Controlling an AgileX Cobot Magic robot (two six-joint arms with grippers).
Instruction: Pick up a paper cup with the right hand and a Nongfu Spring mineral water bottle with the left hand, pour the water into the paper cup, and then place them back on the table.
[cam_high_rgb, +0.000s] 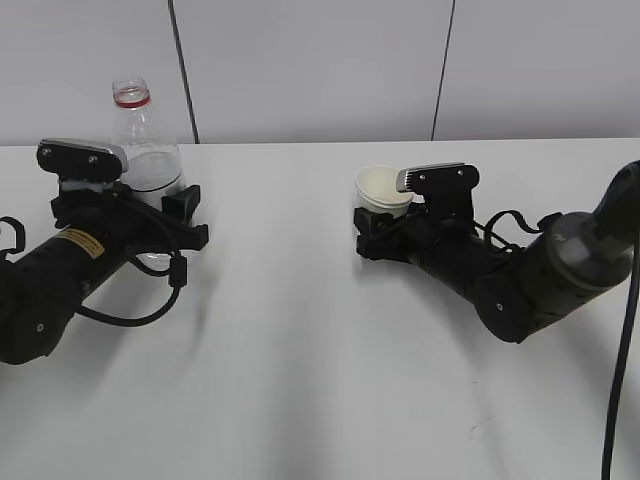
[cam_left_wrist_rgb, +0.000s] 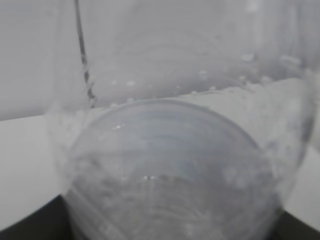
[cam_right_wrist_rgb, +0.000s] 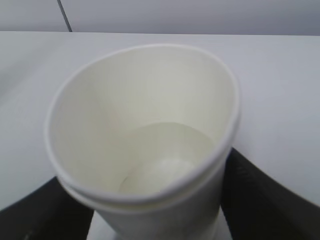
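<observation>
White table (cam_high_rgb: 300, 330) and pale wall frame both arms: the left hand (cam_high_rgb: 172, 222) clenched around the upright, capless Nongfu Spring mineral water bottle (cam_high_rgb: 145, 150) at the left, the right hand (cam_high_rgb: 378, 232) grasping the paper cup (cam_high_rgb: 383, 190), its rim squeezed oval, right of centre.

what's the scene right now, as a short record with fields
bottle: upright, uncapped, on the table, far left
cup: open, right of centre, a little water in the bottom
left gripper: around the bottle's lower body
right gripper: around the cup, rim squeezed oval
lifted or resting: cannot tell
</observation>
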